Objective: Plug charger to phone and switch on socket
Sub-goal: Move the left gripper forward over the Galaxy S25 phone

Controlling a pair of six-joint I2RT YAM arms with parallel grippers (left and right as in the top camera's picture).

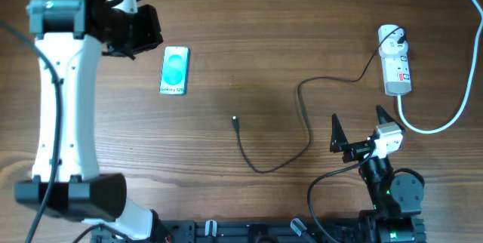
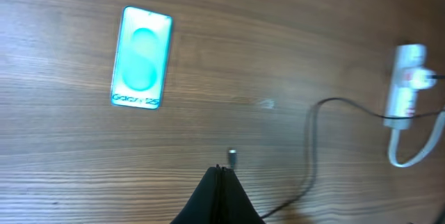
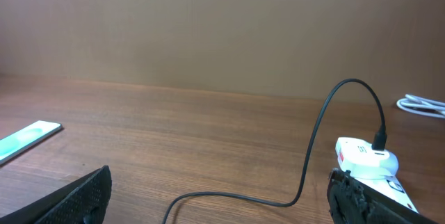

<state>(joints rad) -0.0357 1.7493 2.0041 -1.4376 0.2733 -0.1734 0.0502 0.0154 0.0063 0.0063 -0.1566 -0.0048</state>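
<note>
Ahead, between the spread right fingers (image 3: 87, 196), the black charger (image 3: 313, 151)

I see the phone (image 1: 174, 70) lying flat, screen up, at far left. The charger (image 1: 305, 116) lies in loose curves, its black plug seated in the white socket (image 1: 395, 69) and its connector free, well apart from the phone.

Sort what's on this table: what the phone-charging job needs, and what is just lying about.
Needed:
phone
black charger cable, its small tip lying free
white power strip, the cable's plug already in it

Just lying about:
thick white cord, only the strip's own lead, trailing right
</note>
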